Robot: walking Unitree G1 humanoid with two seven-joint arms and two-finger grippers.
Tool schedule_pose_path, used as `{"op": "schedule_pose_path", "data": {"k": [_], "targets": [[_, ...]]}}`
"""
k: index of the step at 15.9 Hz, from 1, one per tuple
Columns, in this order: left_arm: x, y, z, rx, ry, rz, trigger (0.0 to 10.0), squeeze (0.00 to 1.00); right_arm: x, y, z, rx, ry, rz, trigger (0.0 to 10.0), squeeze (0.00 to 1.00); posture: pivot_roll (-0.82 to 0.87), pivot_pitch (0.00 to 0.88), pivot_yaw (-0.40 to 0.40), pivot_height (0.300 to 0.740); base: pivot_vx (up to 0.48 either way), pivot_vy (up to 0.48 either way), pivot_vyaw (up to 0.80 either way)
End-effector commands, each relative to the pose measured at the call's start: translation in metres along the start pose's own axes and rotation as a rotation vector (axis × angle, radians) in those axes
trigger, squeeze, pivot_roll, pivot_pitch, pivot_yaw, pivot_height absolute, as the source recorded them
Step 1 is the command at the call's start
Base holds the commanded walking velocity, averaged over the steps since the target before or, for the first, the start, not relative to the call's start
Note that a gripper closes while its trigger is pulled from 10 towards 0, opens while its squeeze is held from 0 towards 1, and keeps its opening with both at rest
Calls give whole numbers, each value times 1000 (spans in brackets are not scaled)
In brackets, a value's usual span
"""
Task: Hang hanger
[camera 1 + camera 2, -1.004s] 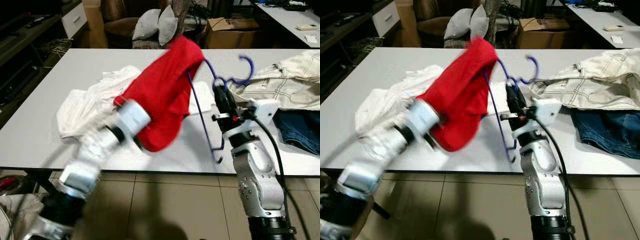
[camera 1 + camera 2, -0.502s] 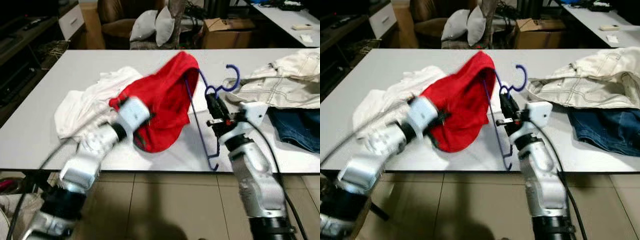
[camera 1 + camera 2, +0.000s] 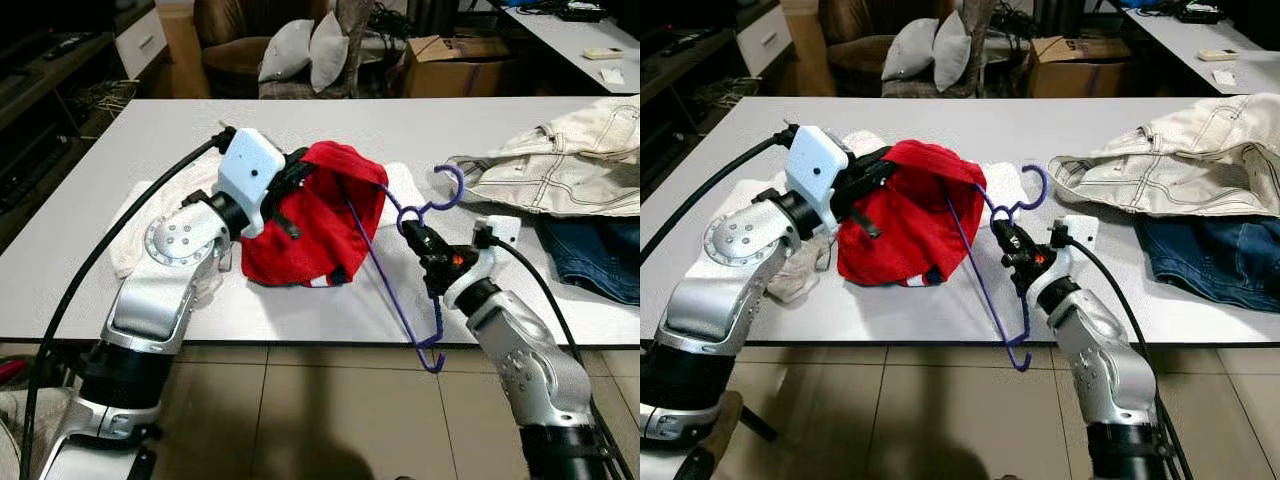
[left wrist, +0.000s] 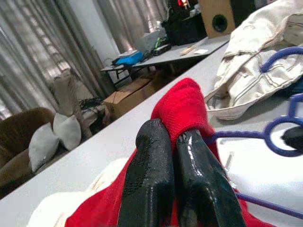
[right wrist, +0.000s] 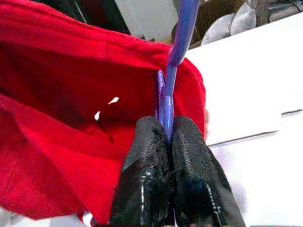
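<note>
A purple wire hanger (image 3: 400,268) is tilted over the table's front edge, hook (image 3: 447,188) up, one arm inside a red garment (image 3: 312,222). My right gripper (image 3: 413,237) is shut on the hanger just below the hook; in the right wrist view its fingers (image 5: 156,163) pinch the purple wire (image 5: 174,56) in front of the red cloth (image 5: 71,113). My left gripper (image 3: 300,172) is shut on the red garment's upper edge; in the left wrist view its fingers (image 4: 165,175) clamp a red fold (image 4: 184,111).
White cloth (image 3: 160,210) lies under the red garment on the grey table (image 3: 90,190). A cream jacket (image 3: 560,165) and blue jeans (image 3: 595,255) lie at the right. Pillows (image 3: 305,50), a cardboard box (image 3: 455,62) and a cabinet stand behind. Tiled floor lies below the front edge.
The red garment and hanger have come down from held high to low over the table. My left arm has swung in and up, and my right gripper has dropped and tilted forward.
</note>
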State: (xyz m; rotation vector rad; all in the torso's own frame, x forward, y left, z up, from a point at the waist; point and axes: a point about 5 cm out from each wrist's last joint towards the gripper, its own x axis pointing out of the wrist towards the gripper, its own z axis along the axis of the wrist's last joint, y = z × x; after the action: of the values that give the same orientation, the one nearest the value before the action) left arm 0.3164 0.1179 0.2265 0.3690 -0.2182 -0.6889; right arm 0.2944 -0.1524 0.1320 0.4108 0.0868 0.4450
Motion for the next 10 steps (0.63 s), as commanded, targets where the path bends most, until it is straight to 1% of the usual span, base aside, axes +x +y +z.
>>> {"op": "schedule_pose_path", "data": {"k": [1,2,3,4,5,6,7,8,9,10], "targets": [[-2,-1,0,27,14,-17,0,0,4,3,10,13,-34,9,10000,0,-57,0,26,740,0,0,0],[-4,-1,-10,57,75,-16,0,0,5,4,20,25,-61,14,10000,0,-57,0,25,740,0,0,0],[-6,0,-15,79,112,-8,0,0,5,5,24,27,-74,19,10000,0,-57,0,23,740,0,0,0],[-9,3,-25,101,182,6,0,0,4,5,31,46,-92,24,10000,0,-59,0,23,740,0,0,0],[-15,4,-40,140,281,-11,0,0,1,4,39,115,-123,24,10000,0,-62,0,24,740,0,0,0],[-16,3,-41,140,290,-19,0,0,1,4,40,127,-125,24,10000,0,-62,0,24,740,0,0,0],[-16,2,-45,129,307,-22,2118,0,-1,1,37,165,-112,23,10000,0,-69,0,27,740,0,0,0],[-14,2,-49,128,325,-21,10000,0,-2,-4,33,206,-109,-6,10000,0,-71,0,27,740,0,0,0],[-13,2,-50,114,325,-22,10000,0,-1,-7,32,236,-117,-27,10000,0,-72,0,28,740,0,0,0],[-8,2,-52,66,313,-34,10000,1000,3,-11,28,328,-128,-55,10000,0,-78,0,32,740,0,0,0]]}}
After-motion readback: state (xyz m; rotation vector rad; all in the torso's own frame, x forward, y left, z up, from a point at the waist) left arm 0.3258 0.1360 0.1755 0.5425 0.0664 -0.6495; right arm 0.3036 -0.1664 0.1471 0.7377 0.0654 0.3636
